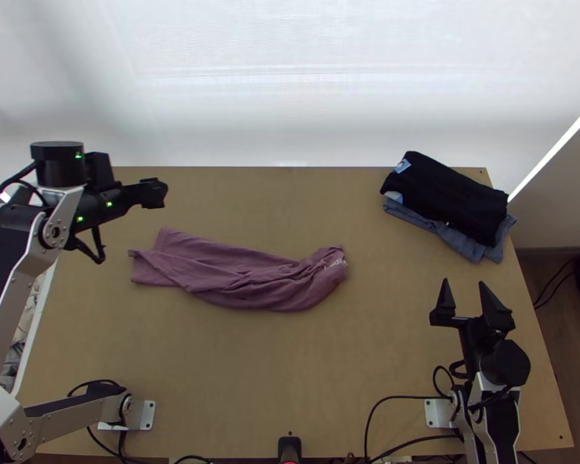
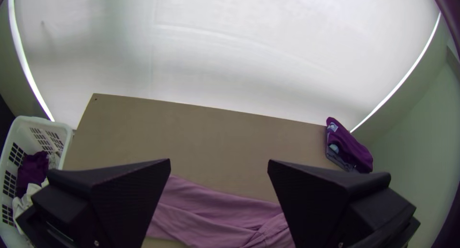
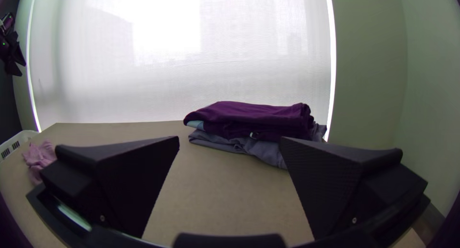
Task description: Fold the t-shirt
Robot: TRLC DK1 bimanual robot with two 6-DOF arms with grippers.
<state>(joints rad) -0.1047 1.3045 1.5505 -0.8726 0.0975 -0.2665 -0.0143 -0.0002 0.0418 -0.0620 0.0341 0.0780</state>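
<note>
shirt (image 1: 243,278) lay bunched toward surface (image 1: 383,348) left edge | left end effector (image 2: 219,160), right end effector (image 3: 230,137) gaped wide, empty | flattening due, likely needed corner grasps

The left arm (image 1: 15,271) is raised along the left edge of the table (image 1: 290,387), its gripper (image 1: 154,193) held high near the far left corner. The right arm (image 1: 510,425) sits by the near right corner, its gripper (image 1: 465,288) pointing toward the far edge. Both grippers' black fingers (image 3: 129,190) are spread wide apart.
</note>
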